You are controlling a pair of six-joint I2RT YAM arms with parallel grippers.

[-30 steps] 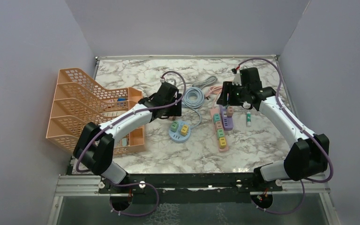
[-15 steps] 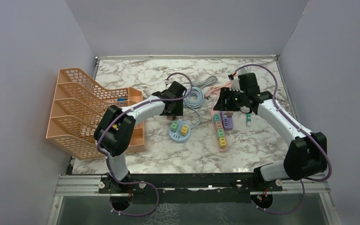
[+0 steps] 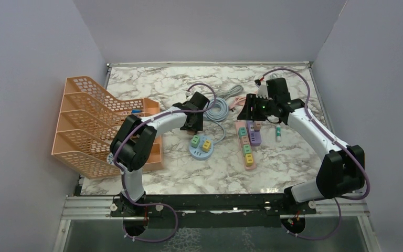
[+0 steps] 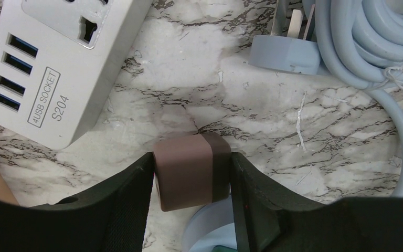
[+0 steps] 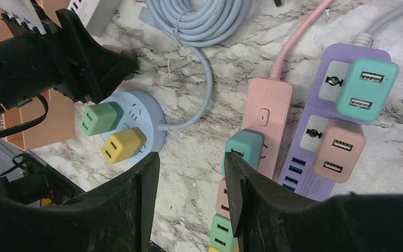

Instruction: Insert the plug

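On the table (image 3: 189, 178), nearest the bases, lies the round socket (image 5: 148, 111), with a green plug (image 5: 101, 118) and a yellow plug (image 5: 123, 145) already in it; I judge the task only half done; the brown plug (image 4: 189, 168) is gripped but not inserted. The left gripper (image 4: 191, 181) pinches it from both sides, jaws closed onto it, just over the far rim of the round socket; the arm reaches forward, wrist bent down. The right gripper (image 5: 191, 160) hovers with jaws apart and empty, above the pink strip (image 5: 267, 121) and beside the purple strip (image 5: 346, 51). Farther lie a white socket block (image 4: 57, 68) and a coiled cable (image 4: 362, 42).
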